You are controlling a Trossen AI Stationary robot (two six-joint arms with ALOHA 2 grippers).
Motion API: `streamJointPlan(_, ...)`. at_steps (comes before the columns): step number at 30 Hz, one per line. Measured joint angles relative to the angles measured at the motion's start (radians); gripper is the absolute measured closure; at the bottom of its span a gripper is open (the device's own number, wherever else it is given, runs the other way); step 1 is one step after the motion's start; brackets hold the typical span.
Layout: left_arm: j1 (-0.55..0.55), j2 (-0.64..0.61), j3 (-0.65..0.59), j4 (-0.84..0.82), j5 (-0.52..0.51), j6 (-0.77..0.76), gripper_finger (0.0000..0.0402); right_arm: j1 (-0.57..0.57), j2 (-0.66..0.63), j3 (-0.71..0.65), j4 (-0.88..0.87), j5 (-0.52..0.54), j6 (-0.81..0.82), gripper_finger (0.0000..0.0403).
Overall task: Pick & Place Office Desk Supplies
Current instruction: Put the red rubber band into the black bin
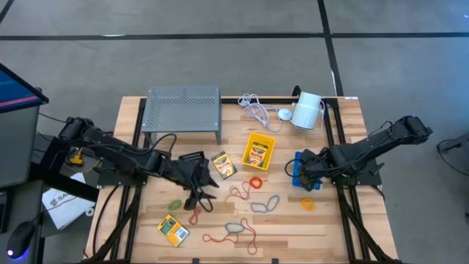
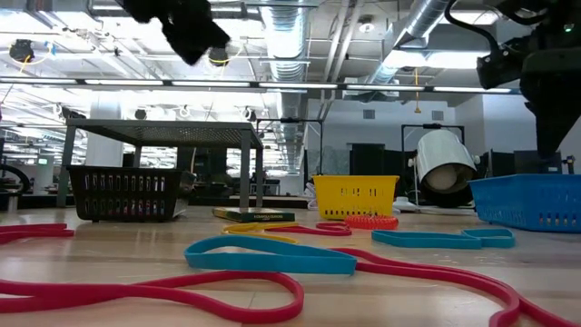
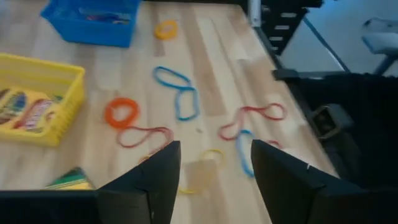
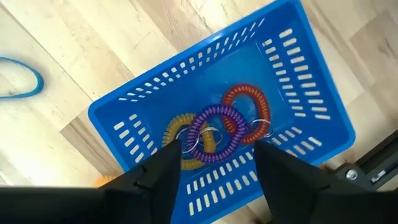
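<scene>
Right wrist view shows the right gripper [image 4: 214, 163] with jaws released above the blue bin [image 4: 143, 99] at frame centre, where purple, orange and red coils [image 4: 219, 130] lie, and its jaws are closing again, while the left gripper [image 3: 214, 174], jaws also released, lines up over one band on the bench [image 3: 211, 56].

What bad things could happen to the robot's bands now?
The left pincer is open above tangled loops, a yellow loop beside a red loop, so it might grab two at once or snag one. The right pincer is open over the blue bin, right above its coiled purple band. Dipping lower could hook that band and lift it out again.
</scene>
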Motion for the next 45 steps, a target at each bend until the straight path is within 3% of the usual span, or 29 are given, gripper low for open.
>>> streamJointPlan(9, -0.153, 0.021, 0.146, -0.227, -0.05, -0.179, 0.0234, 0.001, 0.0, 0.0, 0.025, 0.041, -0.021, 0.023)
streamJointPlan(15, -0.21, 0.144, 0.188, -0.391, -0.02, -0.376, 0.0257, 0.002, 0.0, 0.0, 0.074, 0.042, -0.054, 0.0238)
streamJointPlan(25, -0.213, 0.356, 0.207, -0.451, 0.087, -0.671, 0.0262, 0.002, 0.0, 0.0, 0.142, 0.068, -0.128, 0.0248)
streamJointPlan(37, -0.175, 0.373, 0.207, -0.476, 0.116, -1.074, 0.0261, 0.002, 0.0, 0.0, 0.14, 0.11, -0.284, 0.0265)
streamJointPlan(45, -0.174, 0.397, 0.206, -0.548, 0.145, -1.195, 0.0261, 0.002, 0.0, 0.0, 0.117, 0.135, -0.345, 0.0274)
